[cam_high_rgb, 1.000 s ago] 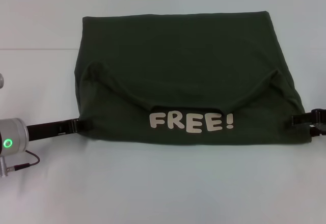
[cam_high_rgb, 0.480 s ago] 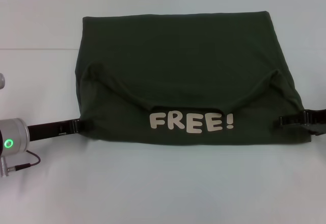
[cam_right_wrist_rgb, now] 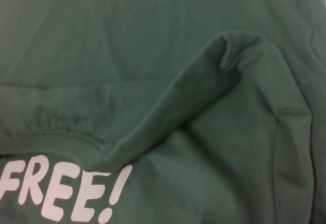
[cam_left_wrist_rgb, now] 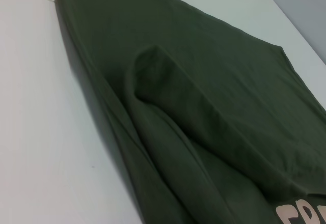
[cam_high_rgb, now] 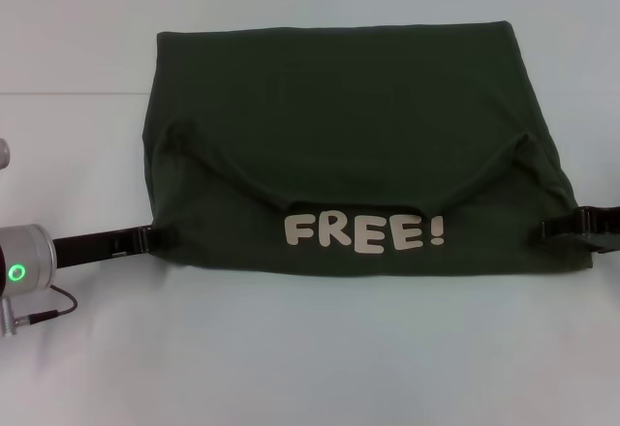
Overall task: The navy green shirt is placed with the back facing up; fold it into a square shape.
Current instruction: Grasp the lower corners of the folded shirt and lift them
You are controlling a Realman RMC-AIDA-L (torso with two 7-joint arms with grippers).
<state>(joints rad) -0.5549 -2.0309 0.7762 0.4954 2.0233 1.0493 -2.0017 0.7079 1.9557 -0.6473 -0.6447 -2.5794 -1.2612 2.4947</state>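
Observation:
The navy green shirt point(cam_high_rgb: 339, 126) lies on the white table, its top part folded toward me so the cream lettering "FREE!" point(cam_high_rgb: 365, 232) faces up along the near edge. Two raised creases run from the letters out to both sides. My left gripper point(cam_high_rgb: 163, 237) sits at the shirt's near left corner, touching the cloth edge. At the near right corner my right gripper point(cam_high_rgb: 554, 227) reaches slightly over the cloth. The left wrist view shows the shirt point(cam_left_wrist_rgb: 204, 107) and its folded ridge; the right wrist view shows cloth point(cam_right_wrist_rgb: 153, 56) and the lettering point(cam_right_wrist_rgb: 61, 186).
The white table point(cam_high_rgb: 310, 349) stretches around the shirt, with bare surface in front and at both sides. My left arm's silver wrist point(cam_high_rgb: 24, 261) with a green light and a thin cable rests at the near left.
My right gripper slid inward over the shirt's near right corner, then eased back out a little. The left gripper and the shirt have stayed where they were.

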